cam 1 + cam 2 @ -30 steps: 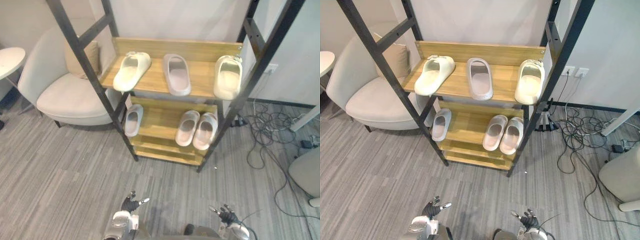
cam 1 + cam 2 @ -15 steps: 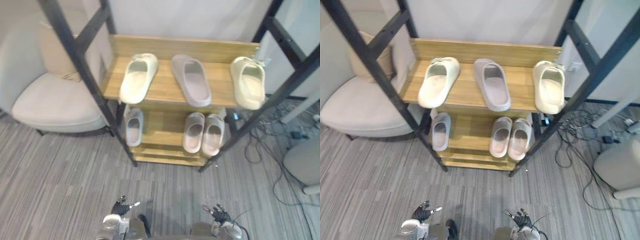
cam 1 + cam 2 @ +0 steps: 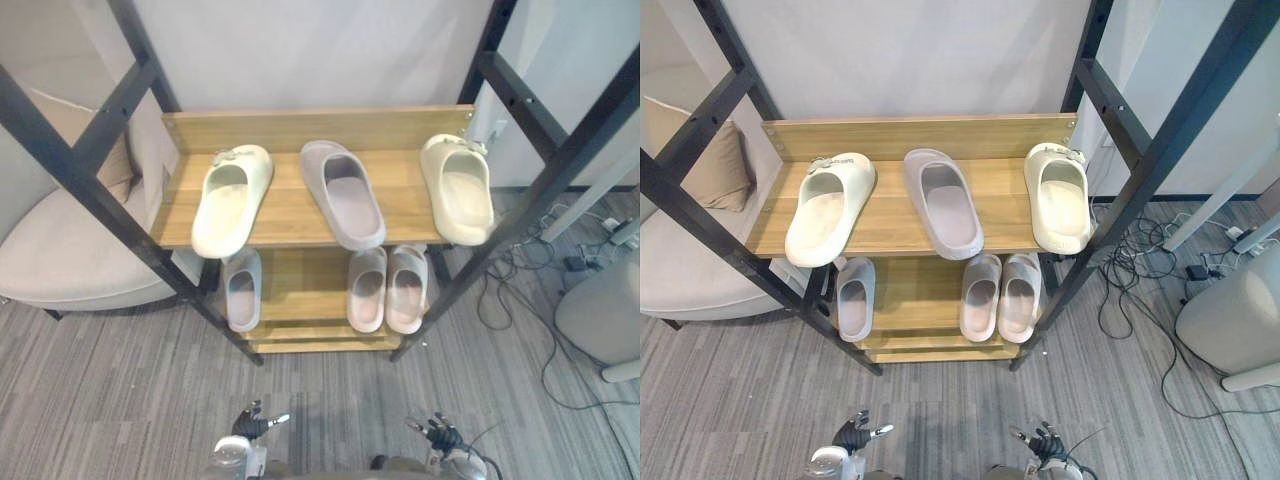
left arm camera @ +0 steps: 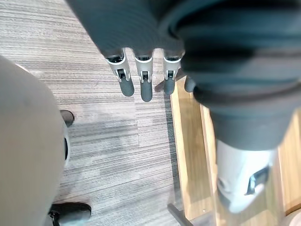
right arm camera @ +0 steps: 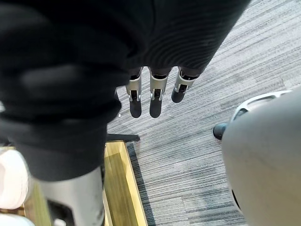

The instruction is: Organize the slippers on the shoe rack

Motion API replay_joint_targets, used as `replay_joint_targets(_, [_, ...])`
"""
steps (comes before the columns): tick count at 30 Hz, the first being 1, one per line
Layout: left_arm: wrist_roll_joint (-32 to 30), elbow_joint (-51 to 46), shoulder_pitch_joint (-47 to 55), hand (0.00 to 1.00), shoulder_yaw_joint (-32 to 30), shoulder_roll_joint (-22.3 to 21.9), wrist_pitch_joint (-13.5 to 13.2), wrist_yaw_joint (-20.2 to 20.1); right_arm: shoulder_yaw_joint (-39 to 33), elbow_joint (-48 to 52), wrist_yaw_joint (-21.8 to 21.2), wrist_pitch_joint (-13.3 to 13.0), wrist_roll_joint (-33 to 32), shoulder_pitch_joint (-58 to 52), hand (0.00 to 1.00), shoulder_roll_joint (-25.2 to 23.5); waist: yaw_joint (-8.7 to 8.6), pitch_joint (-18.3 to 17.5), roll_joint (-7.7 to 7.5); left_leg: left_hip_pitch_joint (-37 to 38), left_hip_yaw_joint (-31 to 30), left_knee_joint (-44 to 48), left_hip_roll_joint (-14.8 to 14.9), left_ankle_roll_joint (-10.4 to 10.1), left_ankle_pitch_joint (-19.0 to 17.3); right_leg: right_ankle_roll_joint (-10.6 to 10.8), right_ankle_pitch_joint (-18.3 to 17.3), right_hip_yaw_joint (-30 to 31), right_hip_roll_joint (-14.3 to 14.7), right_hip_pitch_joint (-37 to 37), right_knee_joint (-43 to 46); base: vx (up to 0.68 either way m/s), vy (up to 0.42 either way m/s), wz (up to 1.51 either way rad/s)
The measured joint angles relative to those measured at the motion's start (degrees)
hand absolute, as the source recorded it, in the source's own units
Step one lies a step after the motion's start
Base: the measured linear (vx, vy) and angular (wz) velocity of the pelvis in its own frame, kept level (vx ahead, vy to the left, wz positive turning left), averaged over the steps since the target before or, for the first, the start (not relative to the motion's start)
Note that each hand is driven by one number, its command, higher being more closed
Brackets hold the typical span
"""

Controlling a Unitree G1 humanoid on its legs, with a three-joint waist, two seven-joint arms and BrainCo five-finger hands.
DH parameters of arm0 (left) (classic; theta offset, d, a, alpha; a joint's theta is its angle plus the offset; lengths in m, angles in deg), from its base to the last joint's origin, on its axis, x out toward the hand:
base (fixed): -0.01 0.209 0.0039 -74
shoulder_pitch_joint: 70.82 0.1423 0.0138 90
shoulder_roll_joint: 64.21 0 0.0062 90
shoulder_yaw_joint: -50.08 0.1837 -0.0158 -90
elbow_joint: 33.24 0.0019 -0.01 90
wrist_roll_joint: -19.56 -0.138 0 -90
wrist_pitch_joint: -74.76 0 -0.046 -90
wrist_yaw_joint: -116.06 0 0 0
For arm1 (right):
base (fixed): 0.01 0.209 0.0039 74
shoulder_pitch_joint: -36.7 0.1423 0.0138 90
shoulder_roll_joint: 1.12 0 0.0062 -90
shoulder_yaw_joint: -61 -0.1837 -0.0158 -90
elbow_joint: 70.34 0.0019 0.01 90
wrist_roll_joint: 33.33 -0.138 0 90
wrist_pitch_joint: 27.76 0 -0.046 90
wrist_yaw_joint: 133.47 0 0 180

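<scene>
A wooden shoe rack [image 3: 290, 215] with black slanted uprights stands before me. Its top shelf bears a cream slipper [image 3: 232, 198] at the left, a grey-mauve slipper [image 3: 343, 192] in the middle and a second cream slipper [image 3: 457, 187] at the right. On the shelf below lie one grey slipper [image 3: 241, 290] at the left and a pale pink pair [image 3: 386, 288] side by side at the right. My left hand [image 3: 250, 425] and right hand [image 3: 438, 433] hang low over the floor, far from the rack. Both are open and hold nothing, with straight fingers [image 4: 143, 77] [image 5: 153, 96] in the wrist views.
A beige armchair [image 3: 60, 260] with a cushion stands left of the rack. Loose cables [image 3: 520, 300] lie on the grey carpet to the right, beside a rounded white seat [image 3: 600, 310]. Open carpet [image 3: 330, 400] lies between the hands and the rack.
The camera has swung, so the rack now sits squarer and more central in view. The slippers keep their places. Both hands stay low and open.
</scene>
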Motion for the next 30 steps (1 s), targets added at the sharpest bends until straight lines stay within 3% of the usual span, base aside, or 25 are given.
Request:
replay_joint_targets(3, [0.0,0.4,0.2,0.0,-0.1,0.1,0.0,0.0,0.2,1.6,0.6,0.0,0.7,-1.3,0.0,-0.3,0.43,-1.1,-0.31,-0.6,0.0,4.1,-0.5,0.0,0.0,0.1,2.1,1.0,-1.3,1.0,-1.0,0.06,0.085,-0.14])
replay_joint_targets(4, [-0.1,0.1,0.1,0.0,-0.5,1.0,-0.1,0.0,0.5,5.3,0.9,0.0,0.7,-2.3,0.0,-1.0,0.73,-0.3,-2.65,-3.5,-0.4,9.7,-1.4,0.2,-1.5,0.0,2.7,1.6,-4.3,2.2,-0.8,0.03,0.127,-0.13])
replay_joint_targets(5, [-0.1,-0.2,0.2,0.0,-0.4,1.2,-0.2,0.0,0.7,6.3,1.0,0.1,0.7,-2.7,0.0,-1.5,0.83,-0.6,-2.82,-3.3,-0.6,6.6,-2.4,0.3,-2.0,0.1,2.6,2.1,-4.5,2.4,-1.0,-0.02,0.139,-0.03])
replay_joint_targets(6, [-0.1,-1.3,0.6,0.0,0.2,0.1,-0.3,0.2,1.5,12.4,1.9,-0.2,1.0,-4.8,0.0,0.3,0.08,-1.6,-0.18,-2.5,-2.5,-4.4,-2.3,0.4,4.3,1.2,3.5,2.1,-3.2,1.7,-1.1,0.02,0.141,-0.12])
replay_joint_targets(9, [-0.1,-1.6,1.6,0.0,0.4,1.1,0.0,0.9,4.8,25.3,2.4,-0.2,3.5,-7.1,0.0,-0.6,0.53,-1.6,-1.28,-2.1,-1.5,-4.8,-3.4,0.3,4.3,1.4,3.4,3.2,-4.4,1.3,-1.5,0.06,0.114,-0.2])
replay_joint_targets(11, [-0.1,-2.0,2.1,0.0,0.3,1.8,-0.2,1.2,4.7,36.4,2.6,-1.1,5.7,-9.9,0.0,-2.5,0.63,-1.8,-3.05,-2.5,-1.7,-4.8,-3.2,0.4,4.3,1.4,3.5,3.3,-4.2,0.8,-1.4,0.0,-0.016,0.02])
replay_joint_targets(14, [-0.1,-1.9,2.3,0.0,0.8,2.1,-0.2,1.2,4.4,46.1,3.2,-2.4,8.9,-12.2,0.0,-2.4,0.5,-2.2,-3.49,-2.4,-1.6,-4.7,-2.9,0.4,4.3,1.4,3.5,3.5,-3.6,0.8,-1.5,-0.01,-0.044,-0.06])
replay_joint_targets(21, [-1.2,-1.9,2.4,0.0,2.5,1.5,-0.4,1.2,2.4,53.1,4.5,-3.3,13.4,-14.5,0.0,-2.5,-0.26,-2.2,-1.85,-2.5,-1.8,-6.5,-2.3,-0.2,5.0,1.5,3.3,3.5,-2.5,0.6,-2.8,-0.06,-0.064,-0.05])
replay_joint_targets(30, [-2.1,-2.8,2.5,0.0,4.2,1.3,-0.5,1.2,2.6,66.4,5.6,-3.6,18.5,-17.4,0.0,-3.0,-0.4,-2.6,-1.59,-1.4,-4.8,-14.8,-2.3,-0.7,11.8,1.4,1.7,2.1,-1.5,-1.9,-1.1,-0.11,-0.05,0.13])
